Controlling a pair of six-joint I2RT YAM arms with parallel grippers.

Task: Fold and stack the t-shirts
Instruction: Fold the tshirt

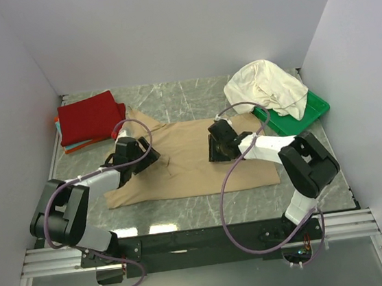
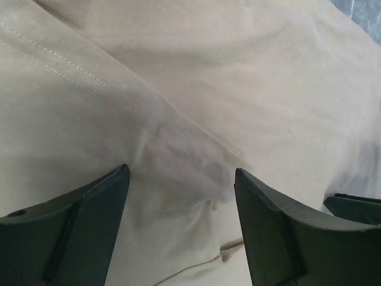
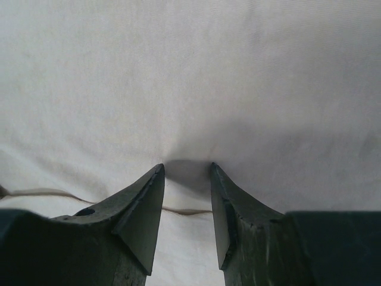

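Note:
A tan-beige t-shirt (image 1: 193, 163) lies spread flat in the middle of the table. My left gripper (image 1: 135, 153) is low over its left part, near a sleeve. In the left wrist view it (image 2: 181, 176) is wide open, with a stitched seam and a fold of tan cloth (image 2: 178, 119) between the fingers. My right gripper (image 1: 217, 145) is on the shirt's right part. In the right wrist view it (image 3: 187, 170) is narrowly open, tips pressed into the cloth (image 3: 190, 83) beside a fold edge. A deep red folded shirt (image 1: 90, 116) lies at the back left.
The red shirt rests on thin orange and teal shirts (image 1: 74, 146). A cream-white shirt (image 1: 267, 87) is heaped on a green tray (image 1: 315, 109) at the back right. White walls close in the left, right and back sides.

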